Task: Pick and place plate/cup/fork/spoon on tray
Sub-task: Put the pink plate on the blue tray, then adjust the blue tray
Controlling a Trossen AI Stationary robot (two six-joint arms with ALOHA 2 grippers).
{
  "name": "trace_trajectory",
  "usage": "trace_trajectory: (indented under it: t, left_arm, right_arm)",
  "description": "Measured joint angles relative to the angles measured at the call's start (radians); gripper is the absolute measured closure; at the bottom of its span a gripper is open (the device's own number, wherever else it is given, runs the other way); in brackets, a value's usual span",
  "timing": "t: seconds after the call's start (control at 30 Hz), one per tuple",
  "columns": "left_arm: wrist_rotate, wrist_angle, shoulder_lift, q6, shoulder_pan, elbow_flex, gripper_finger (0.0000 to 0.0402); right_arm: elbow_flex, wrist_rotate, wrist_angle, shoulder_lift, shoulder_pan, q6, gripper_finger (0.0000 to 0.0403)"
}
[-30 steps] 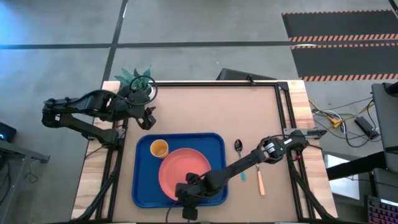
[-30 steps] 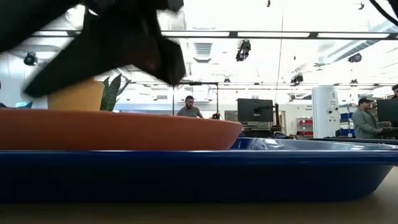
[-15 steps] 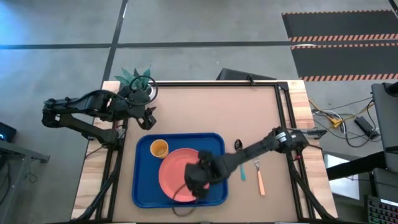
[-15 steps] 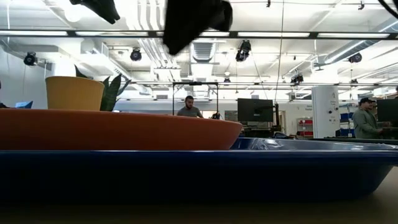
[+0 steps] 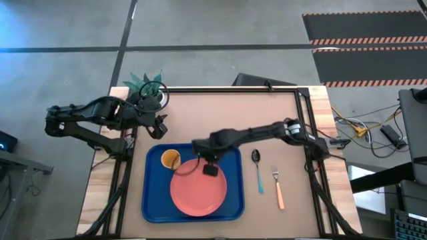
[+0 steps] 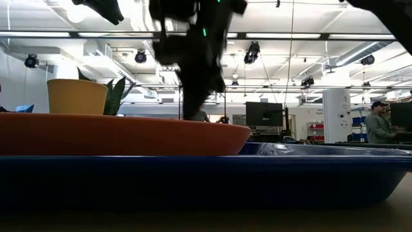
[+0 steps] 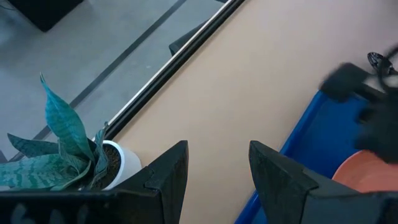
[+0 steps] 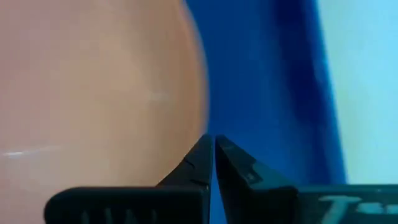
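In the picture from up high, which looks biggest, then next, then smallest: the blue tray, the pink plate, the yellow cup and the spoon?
Largest to smallest in the high view:
1. The tray
2. The plate
3. The spoon and the cup: the spoon is longer but thin, the cup wider but short, so no clear ranking.

Looks like a big open lab: exposed ceiling ducts (image 6: 154,48), monitors (image 6: 264,114), people (image 6: 375,122) at workstations, hazard-striped mat (image 5: 363,40) on concrete floor (image 5: 220,67).
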Motion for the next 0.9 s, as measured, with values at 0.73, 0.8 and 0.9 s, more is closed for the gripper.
trace_trajectory:
  t: [0.73,0.8,0.9]
  left_arm:
    - [0.004,0.0,0.009,-0.086,0.0,0.0,0.0248]
    - [0.005,0.0,0.013,-0.105,0.0,0.0,0.0248]
    - [0.005,0.0,0.021,-0.106,0.0,0.0,0.0248]
  right_arm:
    - [-0.316,-0.215,0.124,-0.041,-0.243,-0.271,0.0395]
    - [-0.319,-0.212,0.125,-0.046,-0.273,-0.303,0.0395]
    - [-0.32,-0.198,0.125,-0.058,-0.327,-0.34,0.0395]
